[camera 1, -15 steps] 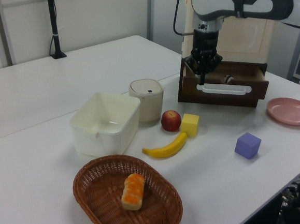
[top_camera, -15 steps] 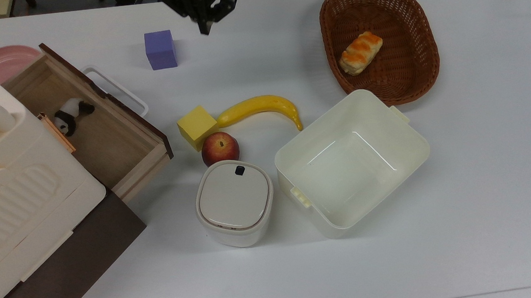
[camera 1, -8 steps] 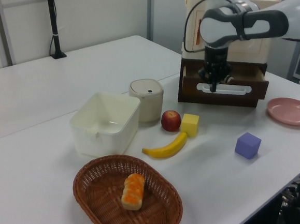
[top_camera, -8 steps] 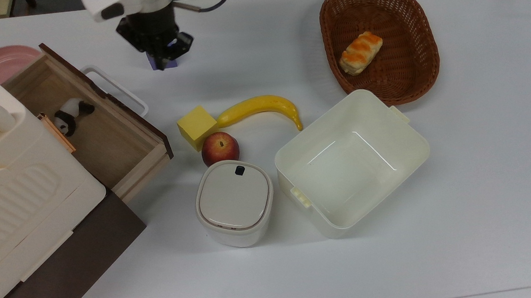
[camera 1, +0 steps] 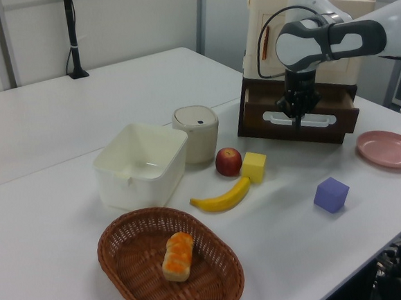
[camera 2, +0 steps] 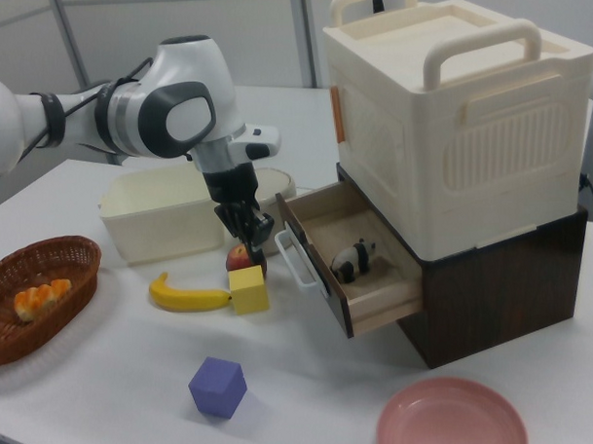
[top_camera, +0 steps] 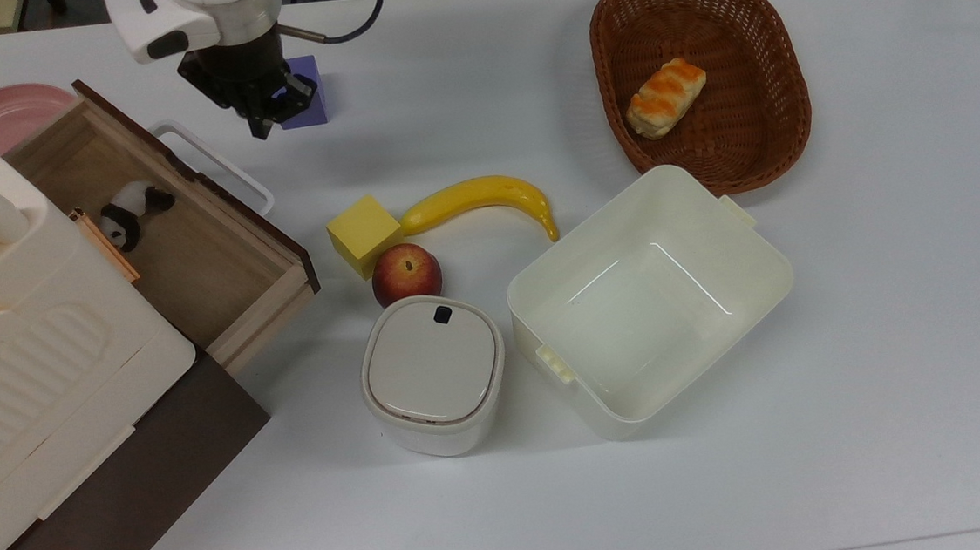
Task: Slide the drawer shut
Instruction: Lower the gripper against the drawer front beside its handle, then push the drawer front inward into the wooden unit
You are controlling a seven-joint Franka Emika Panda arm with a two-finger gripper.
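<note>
Since a second ago the gripper has swung over from the far edge of the table toward the top view's left and dropped in front of the drawer, ending just beside its white loop handle. Nothing else has budged. Fingers look pinched nearly together and holding nothing, as best I can read the right view.

The drawer is pulled well out of the dark brown cabinet under the big cream ribbed case, angled across the table's corner.

For the push, I'd say put the fingertips flat on the front panel or handle near its middle and drive straight along the drawer's slide line. Off-centre pushing would probably rack it sideways and jam it.

Contents:
- the drawer holds a small panda toy, low enough that it shouldn't catch
- the wicker basket holds a bread roll
- the cream plastic bin is empty
- the small lidded bin is shut, so no idea what's inside
</note>
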